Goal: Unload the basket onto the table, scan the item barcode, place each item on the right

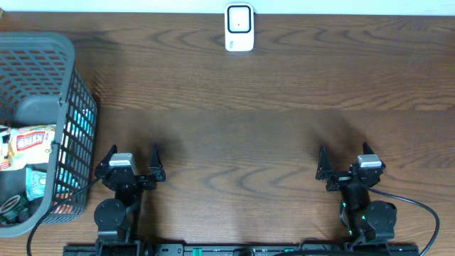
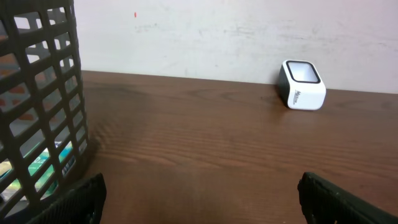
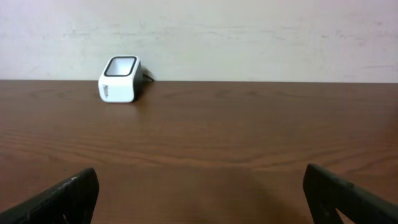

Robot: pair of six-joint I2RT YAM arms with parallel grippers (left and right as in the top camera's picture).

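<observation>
A white barcode scanner (image 1: 239, 28) with a dark window stands at the far edge of the table, also visible as the scanner (image 2: 302, 84) in the left wrist view and the scanner (image 3: 119, 79) in the right wrist view. Packaged items (image 1: 28, 146) lie inside the grey mesh basket (image 1: 67, 92) at the left; which one is the task's item I cannot tell. My left gripper (image 1: 131, 162) is open near the front edge, beside the basket, with nothing between its fingers (image 2: 87, 198). My right gripper (image 1: 346, 163) is open at the front right, its fingers (image 3: 68, 196) apart and empty.
The basket wall (image 2: 43, 99) rises close on the left of my left gripper. A wall runs behind the table's far edge. A black cable (image 1: 419, 213) trails from the right arm's gripper. Bare wooden tabletop (image 1: 242, 142) lies between the arms and the scanner.
</observation>
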